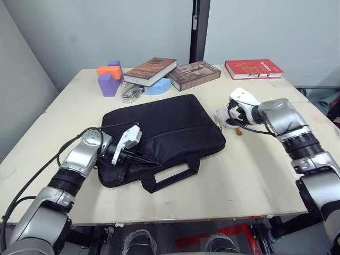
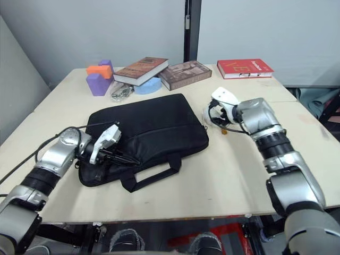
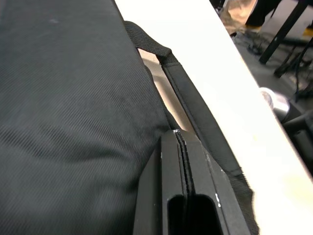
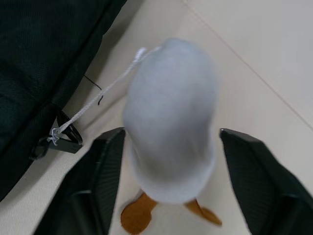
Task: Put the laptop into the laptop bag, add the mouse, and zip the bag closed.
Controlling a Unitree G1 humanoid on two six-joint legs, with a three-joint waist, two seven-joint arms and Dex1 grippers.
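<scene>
Left eye view | beige table (image 1: 255,175) | grey wall (image 1: 106,26)

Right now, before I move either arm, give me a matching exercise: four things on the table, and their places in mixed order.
Things:
1 laptop bag
2 red book
3 white lump with an orange bit
4 orange block

Places:
A on the purple block
B far right of the table
C flat at mid-table
D between the right gripper's open fingers

Pairs: 1-C, 2-B, 3-D, 4-A.
</scene>
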